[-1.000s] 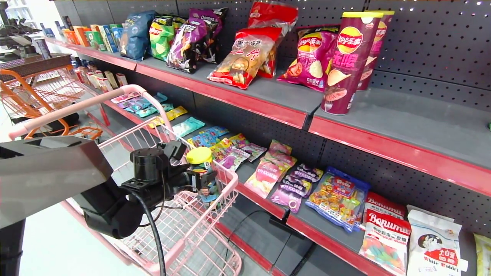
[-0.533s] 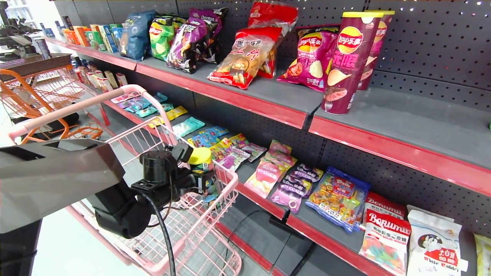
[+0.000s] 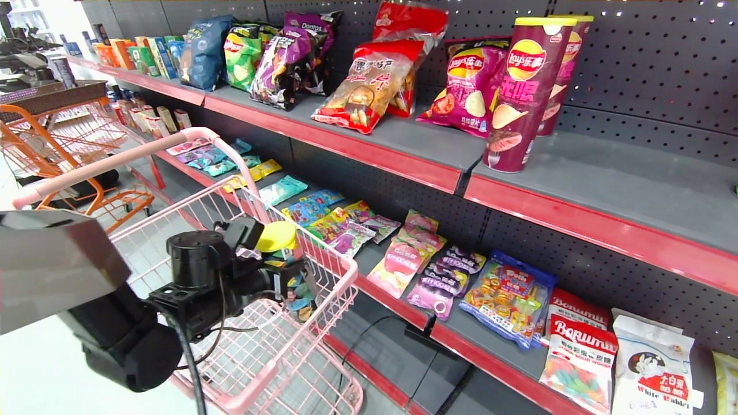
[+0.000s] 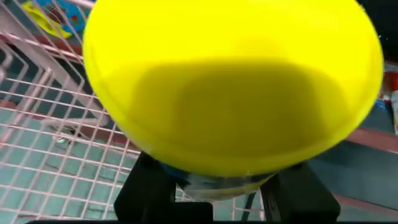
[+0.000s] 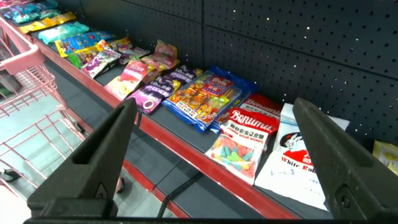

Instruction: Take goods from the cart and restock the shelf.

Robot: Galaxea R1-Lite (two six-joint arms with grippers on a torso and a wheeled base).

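- Canister with a yellow lid is hanging in the left gripper. Its long axis is running close to upright, with the lid end pointing up and tilting a little toward the arm.
- Left jaws are clamping the canister's body just under the lid; in the left wrist view, black fingers are flanking it below the lid.
- It is hovering inside the pink cart, near the basket corner closest to the shelving, with the lid rising above the rim.
- Right gripper is holding its jaws spread wide with nothing between them, facing candy bags on the lower shelf.
- Wire wall and rim of the cart are standing between the canister and the lower shelf.
- Higher up, two purple canisters are standing upright on the upper shelf, with chip bags leaning just beside them.
- Farther off to the left, an orange cart is standing.
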